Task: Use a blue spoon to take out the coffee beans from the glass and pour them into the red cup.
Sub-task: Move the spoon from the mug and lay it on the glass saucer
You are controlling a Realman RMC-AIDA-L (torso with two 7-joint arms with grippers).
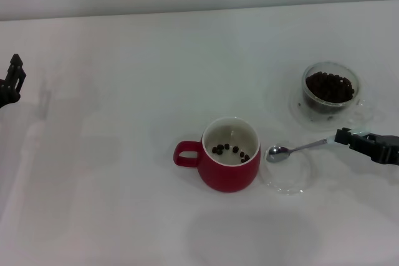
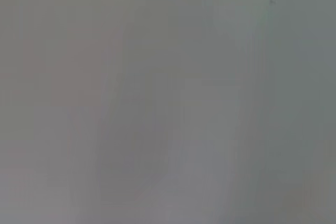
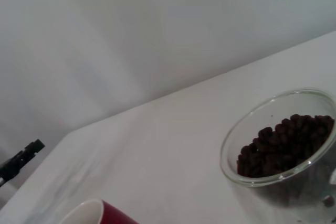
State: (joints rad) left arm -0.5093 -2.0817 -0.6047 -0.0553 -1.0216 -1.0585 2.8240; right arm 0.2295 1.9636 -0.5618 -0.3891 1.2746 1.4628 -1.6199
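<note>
The right gripper (image 1: 341, 135) holds the blue spoon (image 1: 298, 149) in its jaws — bowl over a clear dish (image 1: 288, 182) beside the red cup (image 1: 231, 161). Left gripper (image 1: 12, 79) parked — jaws' state unclear.

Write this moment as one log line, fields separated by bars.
right gripper holding spoon | empty spoon bowl over clear dish | few beans in red cup | left gripper idle

Open table (image 1: 112, 172) left of red cup (image 1: 230, 163) – glass (image 1: 329, 88) far right
</note>
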